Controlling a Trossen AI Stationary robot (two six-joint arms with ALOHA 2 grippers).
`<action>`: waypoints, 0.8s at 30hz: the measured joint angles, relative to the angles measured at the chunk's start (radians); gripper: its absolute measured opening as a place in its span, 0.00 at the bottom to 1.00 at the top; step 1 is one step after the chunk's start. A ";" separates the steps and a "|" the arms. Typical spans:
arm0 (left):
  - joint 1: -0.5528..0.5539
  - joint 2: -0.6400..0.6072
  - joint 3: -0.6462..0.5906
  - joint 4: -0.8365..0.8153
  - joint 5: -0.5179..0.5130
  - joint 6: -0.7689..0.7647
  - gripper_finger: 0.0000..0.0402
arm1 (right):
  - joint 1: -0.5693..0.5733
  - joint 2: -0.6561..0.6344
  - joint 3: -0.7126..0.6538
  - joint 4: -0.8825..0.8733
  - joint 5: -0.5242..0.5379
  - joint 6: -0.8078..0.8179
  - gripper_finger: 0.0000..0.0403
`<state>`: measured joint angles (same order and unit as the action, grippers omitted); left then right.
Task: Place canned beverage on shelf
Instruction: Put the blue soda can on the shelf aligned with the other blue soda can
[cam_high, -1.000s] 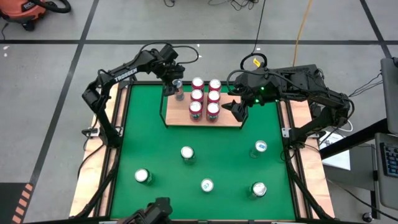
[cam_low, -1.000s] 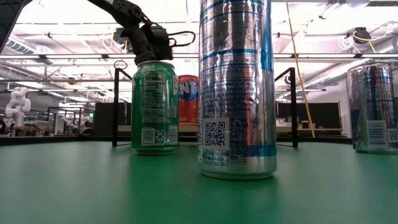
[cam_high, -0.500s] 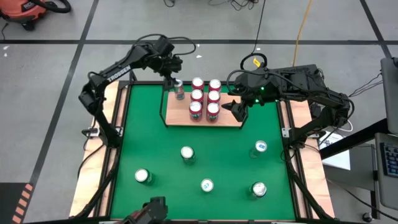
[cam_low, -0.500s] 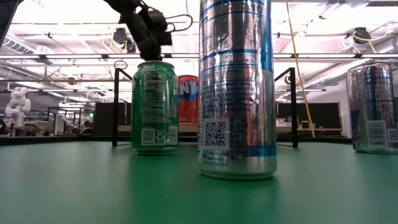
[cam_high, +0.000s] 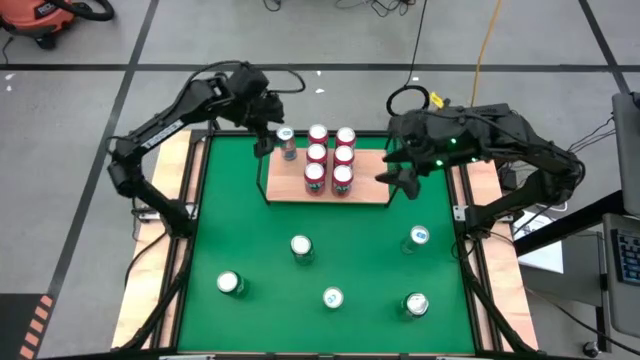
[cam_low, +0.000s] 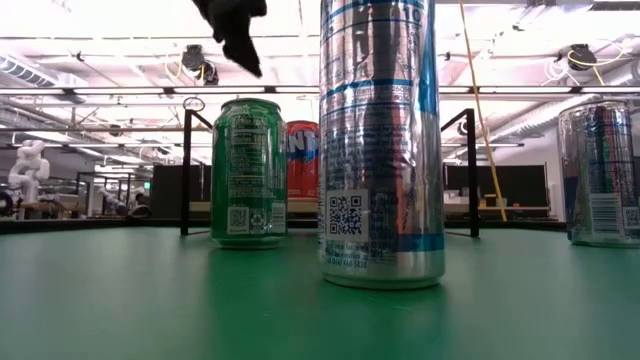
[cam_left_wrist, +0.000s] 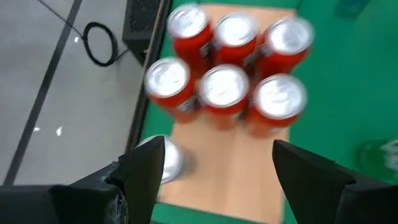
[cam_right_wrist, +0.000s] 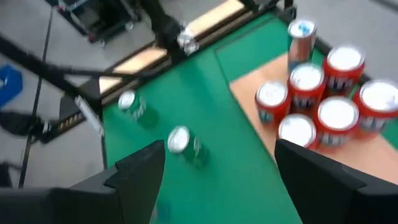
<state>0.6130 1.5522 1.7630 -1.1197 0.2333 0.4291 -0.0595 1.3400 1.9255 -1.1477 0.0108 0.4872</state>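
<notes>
The shelf, a light-wood board with black rails, lies at the far middle of the green mat. Several red cans stand on it in two rows. A silver can with a blue top stands upright on its far left corner, also in the left wrist view and right wrist view. My left gripper hangs open above and just left of that can, touching nothing. My right gripper hovers open over the shelf's right end. Both wrist views show open fingers with nothing between them.
Several loose cans stand on the mat: one in the middle, one at the right, and three near the front. In the low view a tall silver can and a green can stand close.
My left gripper has risen, staying open; the can stays upright on the shelf's corner. My right gripper has shifted a little toward the table's right edge, still open.
</notes>
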 joint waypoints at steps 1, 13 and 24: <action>-0.021 -0.013 0.000 0.000 0.000 -0.031 0.72 | 0.013 -0.007 0.000 -0.022 -0.006 0.004 0.73; -0.345 -0.153 0.000 -0.001 -0.128 -0.415 0.72 | 0.147 -0.009 -0.046 -0.356 -0.005 -0.002 0.73; -0.503 -0.173 0.000 -0.033 -0.099 -0.679 0.72 | 0.332 -0.055 -0.290 -0.212 0.060 0.298 0.73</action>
<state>0.1096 1.3790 1.7630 -1.1522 0.1343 -0.2497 0.2721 1.2850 1.6352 -1.3592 0.0710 0.7848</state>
